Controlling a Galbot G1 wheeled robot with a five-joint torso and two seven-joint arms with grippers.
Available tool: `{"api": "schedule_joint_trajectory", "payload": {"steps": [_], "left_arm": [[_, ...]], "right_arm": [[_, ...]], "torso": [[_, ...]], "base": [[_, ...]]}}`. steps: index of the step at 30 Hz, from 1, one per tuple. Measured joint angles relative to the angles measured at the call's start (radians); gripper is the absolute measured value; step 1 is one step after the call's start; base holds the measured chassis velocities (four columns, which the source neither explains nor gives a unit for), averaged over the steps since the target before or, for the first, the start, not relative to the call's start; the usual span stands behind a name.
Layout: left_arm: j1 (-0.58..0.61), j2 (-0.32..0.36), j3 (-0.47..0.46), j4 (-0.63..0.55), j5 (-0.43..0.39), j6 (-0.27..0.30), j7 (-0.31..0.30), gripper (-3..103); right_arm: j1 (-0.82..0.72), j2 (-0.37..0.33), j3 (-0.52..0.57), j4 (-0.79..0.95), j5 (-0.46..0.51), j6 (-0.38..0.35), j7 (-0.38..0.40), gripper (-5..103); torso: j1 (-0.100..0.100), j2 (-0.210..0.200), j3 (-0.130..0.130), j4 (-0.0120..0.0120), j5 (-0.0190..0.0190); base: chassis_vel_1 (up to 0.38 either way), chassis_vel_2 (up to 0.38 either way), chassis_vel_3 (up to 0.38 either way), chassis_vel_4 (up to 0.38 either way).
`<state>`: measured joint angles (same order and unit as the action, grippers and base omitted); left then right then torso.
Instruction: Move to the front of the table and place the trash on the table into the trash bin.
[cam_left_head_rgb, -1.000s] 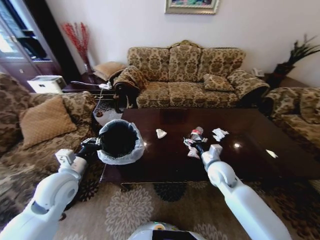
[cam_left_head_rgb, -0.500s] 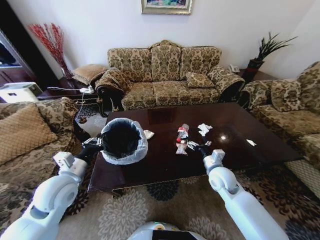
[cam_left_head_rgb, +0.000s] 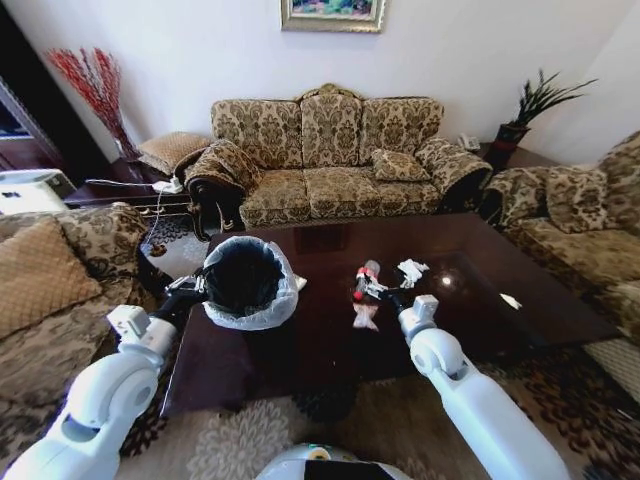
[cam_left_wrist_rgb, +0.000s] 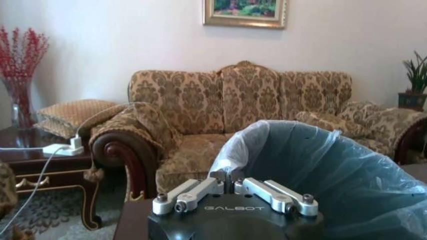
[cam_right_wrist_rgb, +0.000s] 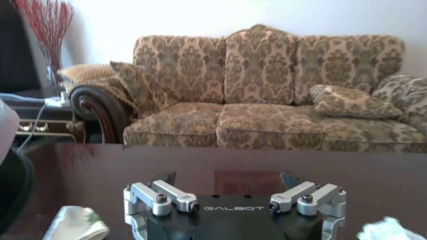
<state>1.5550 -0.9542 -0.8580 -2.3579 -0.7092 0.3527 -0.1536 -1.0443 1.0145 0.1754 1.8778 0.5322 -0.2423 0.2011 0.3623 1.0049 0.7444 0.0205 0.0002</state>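
Observation:
The dark glossy table (cam_left_head_rgb: 480, 320) lies in front of me. My left gripper (cam_left_head_rgb: 192, 292) is shut on the rim of the bag-lined black trash bin (cam_left_head_rgb: 243, 278), held over the table's left part; in the left wrist view the gripper (cam_left_wrist_rgb: 229, 176) pinches the bag at the bin (cam_left_wrist_rgb: 333, 170) edge. My right gripper (cam_left_head_rgb: 386, 294) hovers open beside the crushed bottle (cam_left_head_rgb: 363, 279) and a scrap (cam_left_head_rgb: 365, 318). Crumpled white paper (cam_left_head_rgb: 410, 270) lies just beyond. In the right wrist view the gripper (cam_right_wrist_rgb: 227, 178) is open over the table (cam_right_wrist_rgb: 240, 167), with white paper (cam_right_wrist_rgb: 77, 225) to one side.
A patterned sofa (cam_left_head_rgb: 330, 150) stands behind the table, and armchairs flank it left (cam_left_head_rgb: 60, 270) and right (cam_left_head_rgb: 580, 210). A small white scrap (cam_left_head_rgb: 511, 300) lies on the table's right part. A patterned rug (cam_left_head_rgb: 250, 440) covers the floor before the table.
The whole picture has shifted, so the camera has moved. The left gripper still holds the bin. The right gripper now sits closer to the bottle.

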Motion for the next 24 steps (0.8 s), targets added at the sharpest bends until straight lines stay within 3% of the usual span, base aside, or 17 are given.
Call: {"api": "schedule_joint_trajectory", "payload": {"steps": [8, 14, 18, 24], "left_arm": [[-0.013, 0.028, -0.011, 0.009, -0.006, -0.005, 0.003, 2], [-0.01, 0.01, -0.036, 0.009, 0.009, -0.007, -0.04, 2], [-0.004, -0.009, -0.048, 0.006, 0.044, 0.004, -0.031, 2], [0.001, -0.033, -0.055, 0.009, 0.079, 0.01, -0.017, 2]], "right_arm": [[0.058, 0.026, -0.052, -0.014, 0.033, -0.012, 0.039, 100], [0.203, 0.041, -0.242, -0.083, 0.107, -0.022, 0.067, 100], [0.305, 0.065, -0.346, -0.146, 0.132, -0.026, 0.077, 100], [0.374, 0.106, -0.416, -0.217, 0.206, -0.048, 0.094, 100]], "torso": [[0.0, 0.0, 0.0, -0.0008, -0.0003], [-0.003, 0.001, -0.001, 0.0002, -0.0004], [-0.001, 0.001, -0.001, 0.0002, -0.0006], [-0.001, 0.0, 0.0, -0.0004, -0.0002]], "base": [[-0.082, 0.069, 0.038, -0.068], [0.027, -0.025, -0.019, 0.033], [0.018, -0.014, -0.01, 0.021], [0.0, 0.0, 0.0, 0.0]]}}
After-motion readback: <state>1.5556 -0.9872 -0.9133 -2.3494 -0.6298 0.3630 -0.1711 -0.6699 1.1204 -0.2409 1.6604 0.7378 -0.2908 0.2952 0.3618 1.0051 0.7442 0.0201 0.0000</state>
